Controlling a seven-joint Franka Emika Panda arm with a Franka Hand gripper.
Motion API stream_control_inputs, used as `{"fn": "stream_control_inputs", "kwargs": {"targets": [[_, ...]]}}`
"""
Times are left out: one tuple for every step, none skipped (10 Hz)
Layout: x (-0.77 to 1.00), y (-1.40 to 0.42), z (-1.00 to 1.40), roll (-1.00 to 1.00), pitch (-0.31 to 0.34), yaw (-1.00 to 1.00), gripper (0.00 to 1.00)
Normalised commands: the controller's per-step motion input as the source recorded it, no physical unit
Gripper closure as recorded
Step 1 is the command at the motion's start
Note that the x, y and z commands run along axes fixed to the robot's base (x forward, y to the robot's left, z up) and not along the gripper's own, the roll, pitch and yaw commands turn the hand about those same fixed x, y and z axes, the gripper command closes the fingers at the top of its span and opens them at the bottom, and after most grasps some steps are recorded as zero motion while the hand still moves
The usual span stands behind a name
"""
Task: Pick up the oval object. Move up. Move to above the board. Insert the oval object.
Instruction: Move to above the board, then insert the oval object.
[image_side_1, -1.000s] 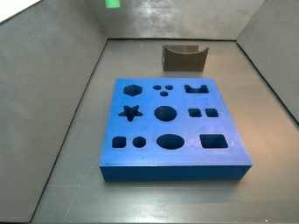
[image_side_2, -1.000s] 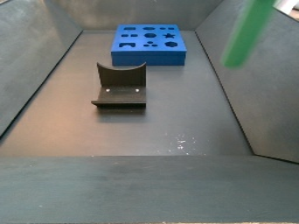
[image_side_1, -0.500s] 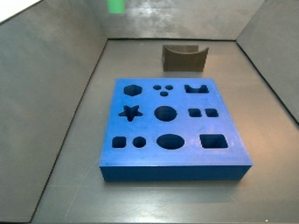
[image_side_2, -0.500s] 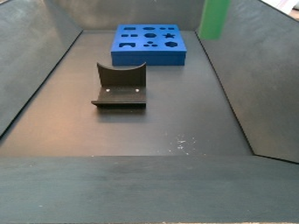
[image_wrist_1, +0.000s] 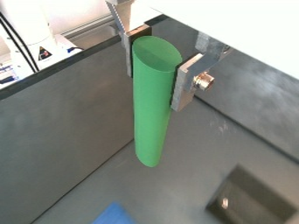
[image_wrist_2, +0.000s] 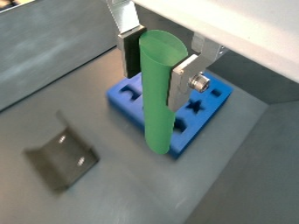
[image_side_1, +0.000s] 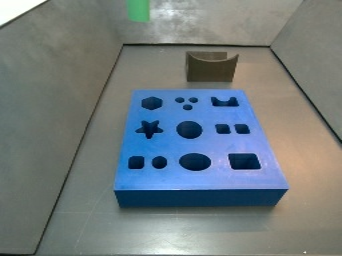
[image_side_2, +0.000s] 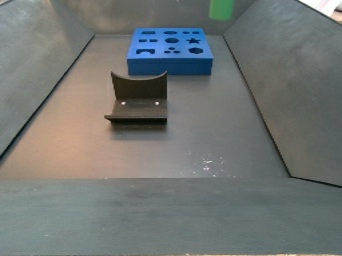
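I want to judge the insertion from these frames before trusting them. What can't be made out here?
- The gripper: outside both side views; only the wrist views show its fingers closed on the oval object.
- Oval object in both side views: cut off by the top edge, only a green bit shows.
- The board: partly hidden behind the peg in a wrist view, so the target hole cannot be told.
- The fixture: cut by the frame edge.

gripper (image_wrist_2: 158, 68): 1, above floor beside board, clamping the peg | oval object (image_wrist_2: 156, 92): 1 | board (image_side_1: 197, 146): 1 | fixture (image_side_2: 136, 97): 1, near board
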Motion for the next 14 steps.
{"fn": "stream_control_inputs", "kwargs": {"targets": [[0.35, -1.00, 0.18, -0.02, 0.151, -0.09, 1.00], [0.36, -1.00, 0.18, -0.02, 0.140, -0.03, 1.00], [0.37, -1.00, 0.19, -0.02, 0.126, -0.01, 1.00], [0.38, -1.00, 0.19, 0.00, 0.121, 0.00, 1.00], [0.40, -1.00, 0.19, -0.01, 0.124, 0.00, 1.00], [0.42, -1.00, 0.20, 0.00, 0.131, 0.01, 1.00], [0.30, -0.65, 0.14, 0.01, 0.136, 0.01, 1.00], [0.21, -0.37, 0.08, 0.03, 0.132, 0.01, 1.00], [0.12, -0.18, 0.05, 0.04, 0.088, 0.01, 1.00], [0.00, -0.03, 0.00, 0.00, -0.004, 0.02, 1.00], [0.00, -0.24, -0.11, 0.00, -0.049, 0.25, 1.00], [0.13, -0.36, -0.18, 0.00, -0.050, 0.35, 1.00], [0.29, -0.43, -0.24, 0.02, -0.030, 0.44, 1.00], [0.40, -0.45, -0.27, 0.04, -0.024, 0.47, 1.00]]}}
